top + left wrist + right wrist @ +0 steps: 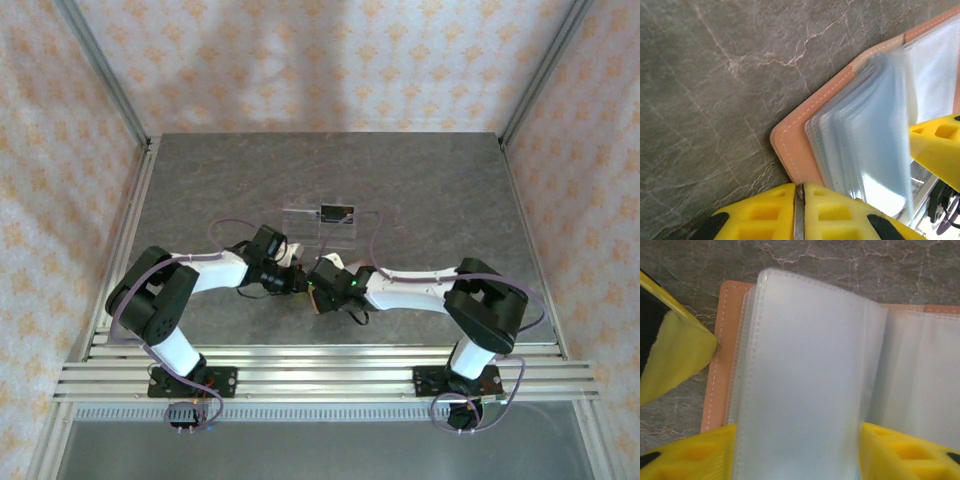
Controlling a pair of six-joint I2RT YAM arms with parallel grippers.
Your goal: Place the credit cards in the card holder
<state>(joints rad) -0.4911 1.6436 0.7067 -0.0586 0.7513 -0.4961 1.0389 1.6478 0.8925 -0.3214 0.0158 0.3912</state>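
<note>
Two left fingers — card holder edge

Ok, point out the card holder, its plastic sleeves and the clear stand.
card holder (791, 149), left wrist view, stitched corner
plastic sleeves (805, 380), right wrist view, raised sleeve
clear stand (302, 223), top view, left part

This is a robotics lab test cell rather than a lived-in room. A white-and-black jointed left arm and its matching right arm are bolted to ribbed silver aluminium rails at the near edge of a grey stone-patterned tabletop, with thin purple cables looping along them. Bare silver metal frame posts rise at the corners, pale backdrop sheets printed with repeating orange flowers wall the table in, and the left gripper and right gripper have blocky yellow plastic fingers.
</note>
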